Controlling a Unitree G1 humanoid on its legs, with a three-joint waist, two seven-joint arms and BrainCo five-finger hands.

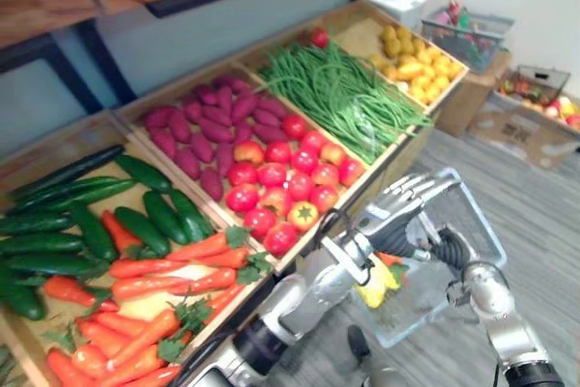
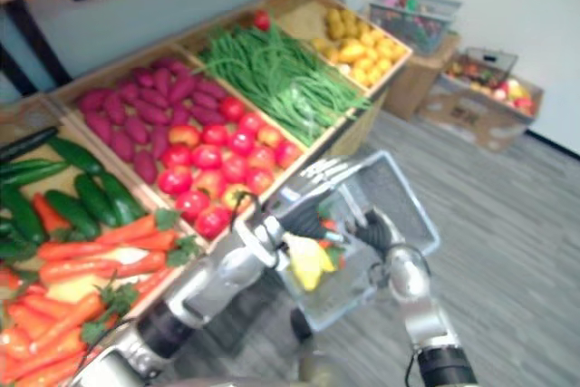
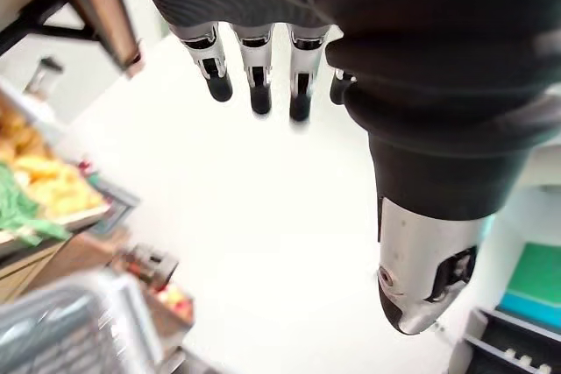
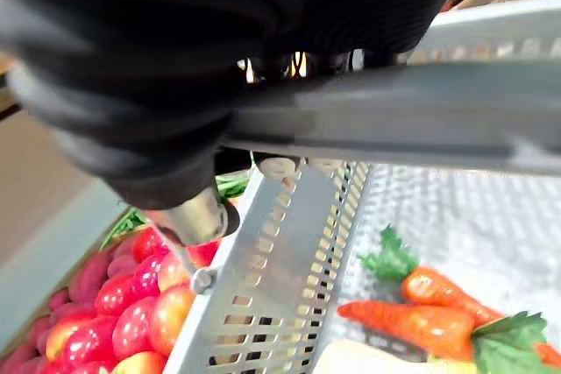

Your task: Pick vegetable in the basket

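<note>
My right hand holds a pale grey mesh basket by its handle, in front of the produce stand. Its dark cover sits over the handle bar with the fingers curled round it. In the basket lie two carrots with green tops and a yellow vegetable. My left hand hovers over the basket's far rim with straight fingers and holds nothing.
The slanted wooden stand holds carrots, cucumbers, tomatoes, purple sweet potatoes, green beans and yellow produce. Two more baskets sit on boxes at the far right, beyond grey floor.
</note>
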